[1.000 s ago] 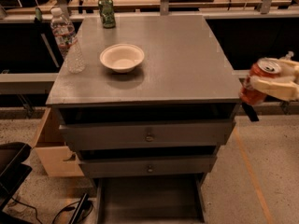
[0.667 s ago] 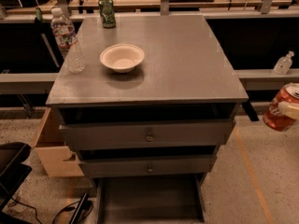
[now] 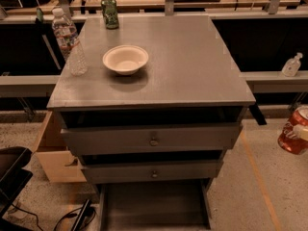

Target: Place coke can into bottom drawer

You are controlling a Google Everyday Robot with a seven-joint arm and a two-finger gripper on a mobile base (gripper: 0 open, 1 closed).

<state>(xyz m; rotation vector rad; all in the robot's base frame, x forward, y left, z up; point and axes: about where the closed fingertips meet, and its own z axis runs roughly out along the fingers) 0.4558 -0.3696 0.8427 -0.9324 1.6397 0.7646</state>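
- The small red-orange coke can, a glossy metal cylinder with white markings, is at the far right edge, level with the 2 upper drawers and well apart from the cabinet; it is tilted, blurred and partly cut off by the edge.
- The gripper is at that same right edge; only 1 pale finger shows, lying across the coke can's side, so the fingers are pinching the can, and the rest of the arm is out of view.
- The bottom drawer, a wide, shallow grey box with a flat floor and low side walls, stands pulled out at the cabinet's foot; its near end is cut off.
- The 2 upper grey drawers, each with a small round knob, are slightly ajar.
- On the matt grey worktop sit a round off-white bowl, a clear ribbed plastic water bottle at the left edge and a green metal can at the far left.
- A brown cardboard box sits left of the cabinet, half hidden by it.
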